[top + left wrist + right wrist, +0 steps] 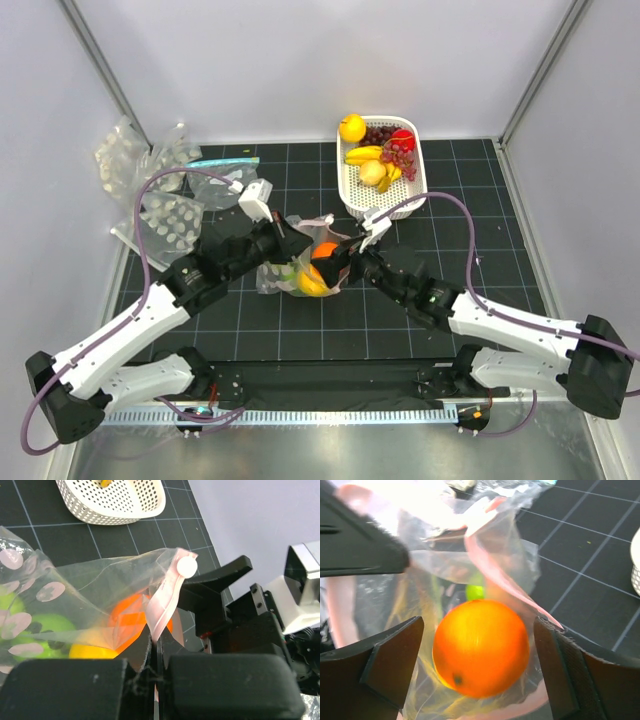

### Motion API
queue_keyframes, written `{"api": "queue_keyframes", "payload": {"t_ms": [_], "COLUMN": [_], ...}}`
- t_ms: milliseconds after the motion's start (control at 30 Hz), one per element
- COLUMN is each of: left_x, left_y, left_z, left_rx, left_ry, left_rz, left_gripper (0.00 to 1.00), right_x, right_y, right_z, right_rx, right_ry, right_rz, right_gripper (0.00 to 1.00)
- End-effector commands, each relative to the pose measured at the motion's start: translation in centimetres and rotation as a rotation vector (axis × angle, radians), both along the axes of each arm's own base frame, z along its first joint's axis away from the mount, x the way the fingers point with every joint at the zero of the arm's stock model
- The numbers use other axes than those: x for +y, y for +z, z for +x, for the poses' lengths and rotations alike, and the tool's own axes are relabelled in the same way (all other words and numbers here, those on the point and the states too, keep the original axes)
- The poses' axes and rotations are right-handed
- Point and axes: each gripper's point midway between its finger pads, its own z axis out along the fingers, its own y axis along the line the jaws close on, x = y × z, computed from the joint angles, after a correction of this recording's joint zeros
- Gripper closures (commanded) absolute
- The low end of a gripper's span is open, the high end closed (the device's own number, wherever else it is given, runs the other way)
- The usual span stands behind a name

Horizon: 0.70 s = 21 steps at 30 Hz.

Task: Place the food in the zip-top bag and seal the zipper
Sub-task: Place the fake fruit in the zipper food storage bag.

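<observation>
The left claw is shut tight on the pink strip at the mouth of the dotted bag. It holds that edge up, so the mouth gapes wide. The strip runs up and away from the claw, and its two sides are not pressed together.

The bag lies in the middle of the black table, between the two arms. A green fruit and a yellow fruit are inside it.

The right claw is at the bag's mouth from the other side. Its two fingers are spread wide apart. The orange sits right between them with a gap on each side, so the claw is not squeezing it. The orange looks to be just inside the mouth, with clear plastic around it. It is hard to tell if it rests on the other fruit.

The white basket with more fruit stands just behind the bag, on the right arm's side. So the right arm is the nearer one to fetch more. It would need to back straight out of the mouth and not snag the plastic.
</observation>
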Motion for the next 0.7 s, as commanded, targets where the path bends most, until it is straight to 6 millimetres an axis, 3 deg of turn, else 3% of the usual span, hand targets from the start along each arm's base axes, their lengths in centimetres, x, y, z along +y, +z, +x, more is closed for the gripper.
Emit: {"api": "queue_keyframes", "payload": {"t_ms": [0,433,667], "left_x": [-0.7,0.5,0.4], "left_y": [1.9,0.1,-1.0], "left_z": [-0.3,1.4,2.1], "left_rx": [-0.045,-0.027,0.003], "left_ry": [-0.033,0.069,0.103], "left_rz": [-0.066,0.009,0.022], "left_gripper": [1.00,1.00,1.00], "right_x": [-0.6,-3.6,-2.1], "right_y": [1.0,3.6,4.8], "right_z": [1.6,0.6,-1.1], "right_rx": [-0.023,-0.081,-0.018], "right_ry": [-0.096,-0.145,-0.040], "right_rz": [0.015,0.079,0.140], "right_gripper": [0.00,0.00,0.01]}}
